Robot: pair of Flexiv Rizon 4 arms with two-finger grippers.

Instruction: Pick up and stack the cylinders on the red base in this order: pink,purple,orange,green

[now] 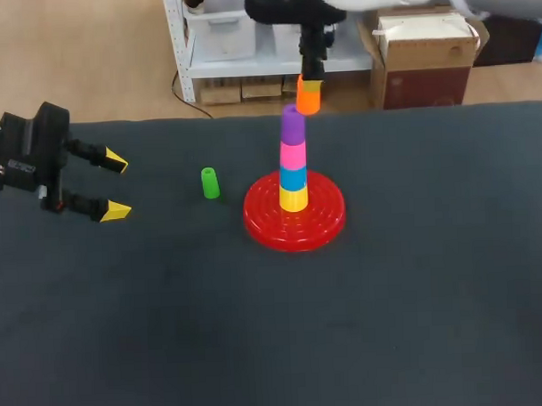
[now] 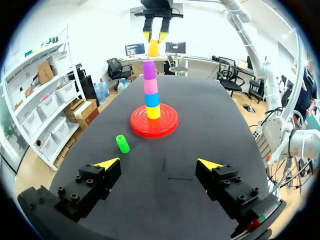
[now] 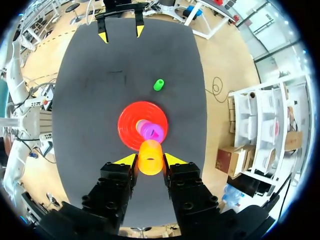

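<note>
Meanwhile, green cylinder (image 1: 210, 183), perhaps tipped, lies between left hand (image 1: 116, 185) and red base (image 1: 263, 223).

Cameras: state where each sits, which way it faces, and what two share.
Head view: above and behind, looking down on the table; left gripper and right gripper show.
Left wrist view: left wrist, facing across the table at the red base; its open fingers show.
Right wrist view: right wrist, looking straight down; its fingers grip the orange cylinder.
Shared: all show the green cylinder.
</note>
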